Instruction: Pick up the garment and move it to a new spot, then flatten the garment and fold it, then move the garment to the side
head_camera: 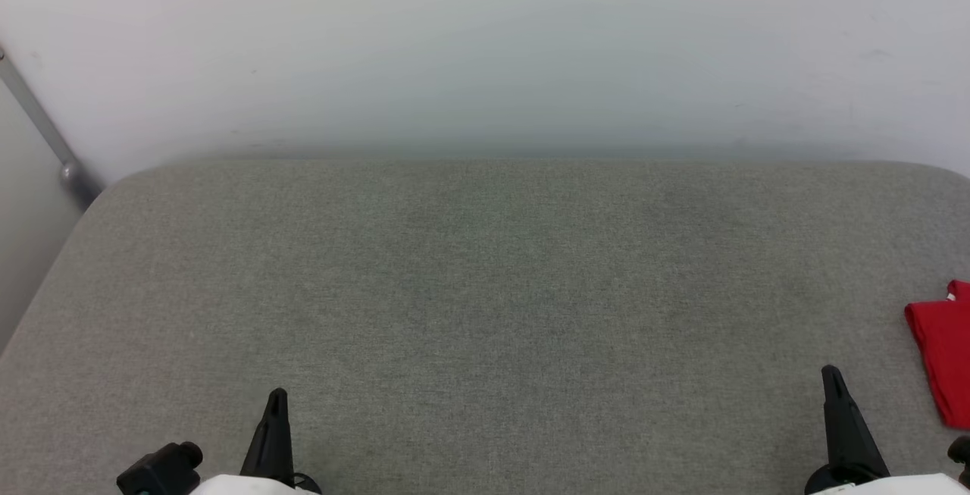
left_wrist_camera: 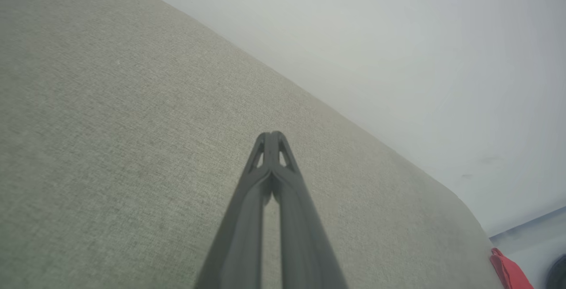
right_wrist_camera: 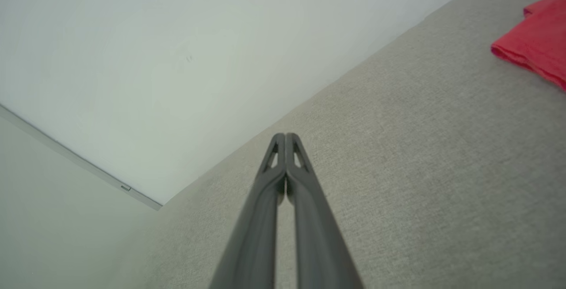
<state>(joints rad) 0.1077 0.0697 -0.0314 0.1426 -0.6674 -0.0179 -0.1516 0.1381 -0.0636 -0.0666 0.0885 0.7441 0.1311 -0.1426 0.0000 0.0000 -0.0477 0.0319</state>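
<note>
Nearest the camera, the left gripper [head_camera: 276, 398] and right gripper [head_camera: 831, 374] are hanging low over the front of the pad [head_camera: 485, 290]. Each is holding its 2 fingers pressed together and pinching nothing, and both wrist views are showing the tips meeting.

The garment [head_camera: 943, 351] is lying on the pad at the far right, a little beyond the right gripper and apart from it, cut off by the head view's edge. It is looking folded, with a doubled edge facing the middle, so the task is probably nearing its end.

The risks are sitting on that side:
- A rightward swing of the right arm would be dragging the closed fingers through the fold and opening it.
- The garment is lying near the pad's right edge. How much is overhanging I cannot tell, but a nudge outward could be sending it off.
- Any regrasp with fingers shut would only be pushing cloth.

The pad is showing grey woven fabric with rounded far corners. Behind it a plain white wall [head_camera: 485, 40] is rising, and a metal rail [head_camera: 38, 120] is slanting down at the far left.
</note>
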